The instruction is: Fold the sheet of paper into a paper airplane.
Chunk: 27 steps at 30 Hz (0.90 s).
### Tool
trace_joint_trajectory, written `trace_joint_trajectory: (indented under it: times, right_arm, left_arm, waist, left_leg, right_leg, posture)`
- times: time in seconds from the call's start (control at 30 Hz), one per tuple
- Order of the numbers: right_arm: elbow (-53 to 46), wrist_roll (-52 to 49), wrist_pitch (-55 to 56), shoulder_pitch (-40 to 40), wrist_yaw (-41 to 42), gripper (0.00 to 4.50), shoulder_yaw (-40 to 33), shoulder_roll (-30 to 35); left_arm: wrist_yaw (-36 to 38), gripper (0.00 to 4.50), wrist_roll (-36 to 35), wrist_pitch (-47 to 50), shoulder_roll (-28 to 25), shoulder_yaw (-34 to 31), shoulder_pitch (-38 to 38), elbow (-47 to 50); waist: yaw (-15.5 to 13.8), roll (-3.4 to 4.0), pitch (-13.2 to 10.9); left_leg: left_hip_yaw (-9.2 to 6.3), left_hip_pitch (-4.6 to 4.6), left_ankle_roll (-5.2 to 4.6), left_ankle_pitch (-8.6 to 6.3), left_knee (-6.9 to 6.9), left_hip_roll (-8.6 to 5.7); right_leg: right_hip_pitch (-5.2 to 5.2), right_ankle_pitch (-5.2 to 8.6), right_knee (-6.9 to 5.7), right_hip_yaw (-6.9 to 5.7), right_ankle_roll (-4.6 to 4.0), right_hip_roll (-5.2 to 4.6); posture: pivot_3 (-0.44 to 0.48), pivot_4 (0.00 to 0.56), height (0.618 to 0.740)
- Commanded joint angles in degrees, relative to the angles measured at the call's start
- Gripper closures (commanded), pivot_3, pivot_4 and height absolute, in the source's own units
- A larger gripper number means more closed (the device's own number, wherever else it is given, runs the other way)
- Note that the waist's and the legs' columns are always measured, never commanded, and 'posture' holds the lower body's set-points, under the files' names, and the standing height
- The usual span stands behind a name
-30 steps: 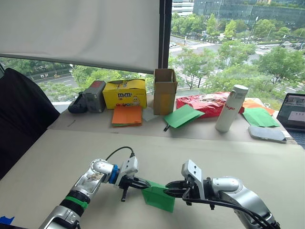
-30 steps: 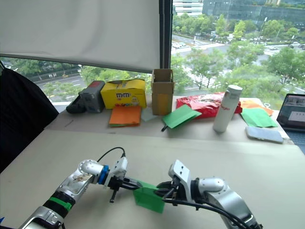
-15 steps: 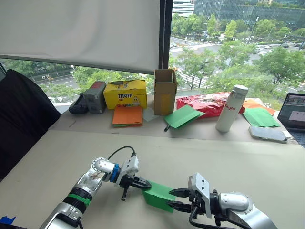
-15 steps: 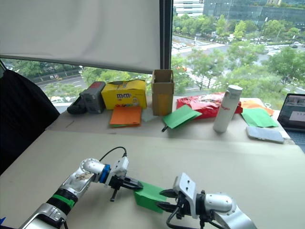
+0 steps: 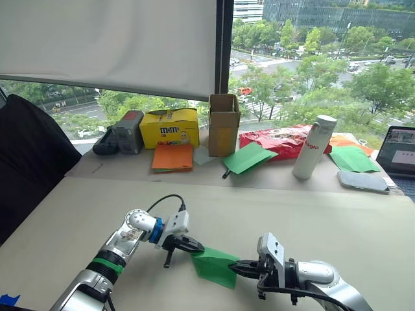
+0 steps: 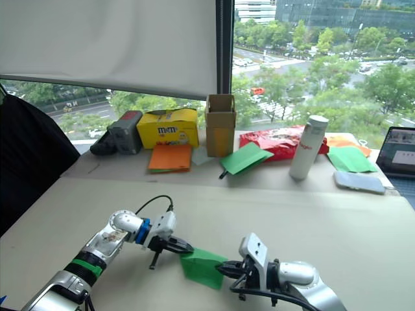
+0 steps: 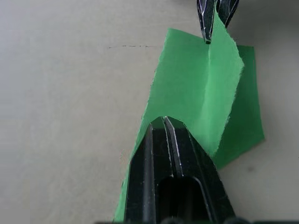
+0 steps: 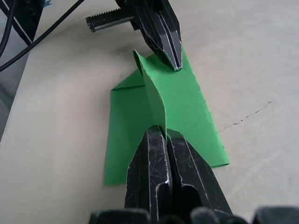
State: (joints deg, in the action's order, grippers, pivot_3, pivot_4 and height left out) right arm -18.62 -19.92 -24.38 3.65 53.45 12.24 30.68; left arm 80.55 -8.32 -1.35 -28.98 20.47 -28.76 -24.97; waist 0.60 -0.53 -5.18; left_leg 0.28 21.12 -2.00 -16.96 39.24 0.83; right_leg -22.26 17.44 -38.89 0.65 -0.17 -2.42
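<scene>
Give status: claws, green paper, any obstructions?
Left claw shut on the sheet of paper, near end. Right claw shut on opposite end. Paper part-folded, one flap raised between them. Table around it unobstructed.

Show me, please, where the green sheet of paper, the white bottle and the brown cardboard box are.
sheet of paper [image 5: 215, 266], left eye view, on the flat middle of the sheet.
white bottle [image 5: 312, 149], left eye view, on its body beside the red lettering.
brown cardboard box [image 5: 224, 133], left eye view, on its front wall.
</scene>
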Motion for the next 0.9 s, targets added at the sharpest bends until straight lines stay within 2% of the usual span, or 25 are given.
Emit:
trace_joint_trajectory:
  times: [0.03,0.27,0.7,0.9]
  right_arm:
    - [-0.48,-5.81,-7.35,-2.65,0.5,4.47,-0.98,-0.69]
    - [0.9,-11.37,-18.0,-5.45,-2.93,4.47,-3.0,-2.49]
    - [7.37,-10.96,-25.51,-9.6,-4.85,4.47,-0.3,-2.73]
    - [9.83,-9.97,-27.42,-11.38,-5.14,4.47,1.3,-2.15]
  left_arm:
    - [-0.65,4.5,0.64,1.8,0.06,-0.54,-0.46,0.41]
    - [-0.78,4.5,-1.73,7.31,-0.83,-2.72,-0.35,5.83]
    - [-2.73,4.5,-2.07,9.06,-1.52,-4.54,2.51,9.39]
    - [-4.08,4.5,-5.32,11.93,-0.93,-8.17,2.32,10.31]
  waist:
    - [0.09,-0.01,-0.01]
    - [0.15,-0.11,-0.11]
    - [0.53,-0.16,-0.02]
    - [0.67,-0.3,0.04]
  left_leg:
    - [0.0,0.0,0.0,0.0,0.0,0.0]
    - [-0.07,0.02,0.0,0.0,0.0,0.03]
    - [-0.07,-0.06,0.0,0.0,-0.01,0.09]
    - [-0.08,-0.1,0.0,0.0,-0.01,0.15]
  right_leg:
    - [-0.01,-0.01,-0.02,0.0,-0.02,0.0]
    - [-0.04,-0.02,-0.04,-0.03,-0.03,0.0]
    - [0.0,-0.02,-0.04,0.0,-0.03,-0.03]
    - [0.02,-0.03,-0.06,0.01,-0.02,-0.05]
  posture:
    - [0.0,0.15,0.656]
    - [0.0,0.15,0.656]
    - [0.0,0.15,0.656]
    - [0.0,0.15,0.656]
